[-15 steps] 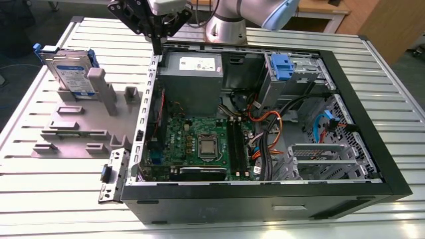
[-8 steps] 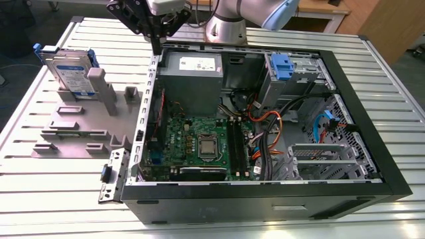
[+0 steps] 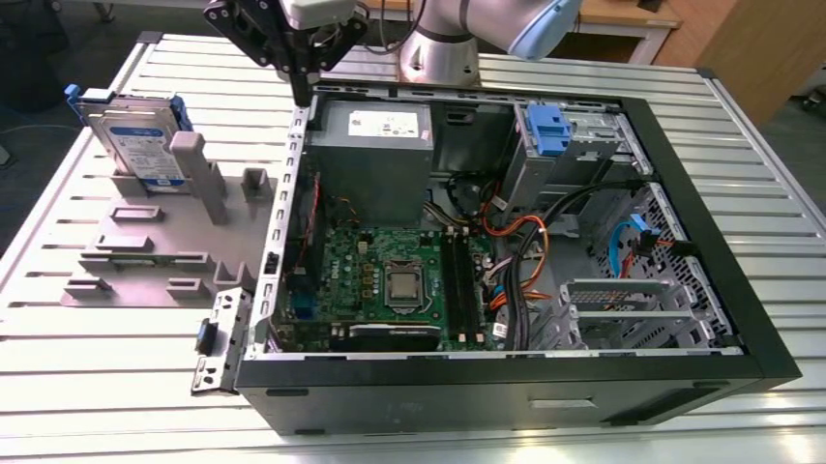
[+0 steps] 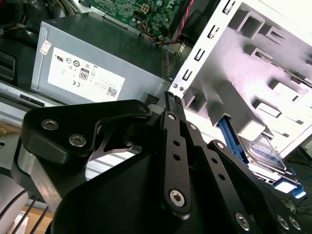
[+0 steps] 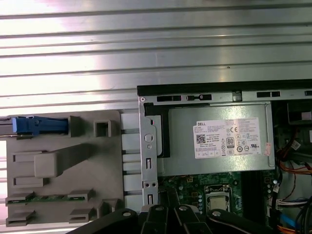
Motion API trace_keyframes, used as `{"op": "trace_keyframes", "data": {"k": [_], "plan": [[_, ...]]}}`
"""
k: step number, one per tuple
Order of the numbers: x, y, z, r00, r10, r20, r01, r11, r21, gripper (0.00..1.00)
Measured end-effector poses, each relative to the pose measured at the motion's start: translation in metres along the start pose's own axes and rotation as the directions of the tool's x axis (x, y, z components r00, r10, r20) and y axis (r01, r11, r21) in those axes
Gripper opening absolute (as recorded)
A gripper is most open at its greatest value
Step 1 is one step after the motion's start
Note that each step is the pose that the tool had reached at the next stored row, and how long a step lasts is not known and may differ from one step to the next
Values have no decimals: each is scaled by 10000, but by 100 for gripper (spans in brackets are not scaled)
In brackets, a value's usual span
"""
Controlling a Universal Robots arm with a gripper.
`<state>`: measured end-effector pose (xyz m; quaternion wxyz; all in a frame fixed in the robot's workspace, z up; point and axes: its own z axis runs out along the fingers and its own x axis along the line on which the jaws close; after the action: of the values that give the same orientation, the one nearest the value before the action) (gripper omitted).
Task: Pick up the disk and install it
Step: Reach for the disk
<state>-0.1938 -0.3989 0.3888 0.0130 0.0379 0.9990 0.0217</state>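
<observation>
The disk (image 3: 134,141), silver with a white-and-blue label and blue carrier rails, stands on edge in a slot of the grey fixture (image 3: 155,261) at the exterior view's left. It also appears edge-on as a blue strip in the first wrist view (image 5: 39,125), and partly in the second wrist view (image 4: 265,150). My gripper (image 3: 302,95) hangs above the open computer case's back corner, to the right of the disk and apart from it. Its black fingers (image 4: 171,126) meet at the tip, shut, with nothing between them.
The open computer case (image 3: 697,242) lies flat on the slatted metal table (image 3: 722,106). A grey power-supply box (image 3: 374,145) sits just beside the gripper, and a blue latch piece (image 3: 547,130) stands by the drive cage. Cables cross the case's middle over the motherboard (image 3: 387,280).
</observation>
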Motion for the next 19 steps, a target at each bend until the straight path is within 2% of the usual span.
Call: {"op": "trace_keyframes", "data": {"k": [19], "plan": [[48, -4, -1, 10000, 0, 0, 0, 10000, 0, 11]]}}
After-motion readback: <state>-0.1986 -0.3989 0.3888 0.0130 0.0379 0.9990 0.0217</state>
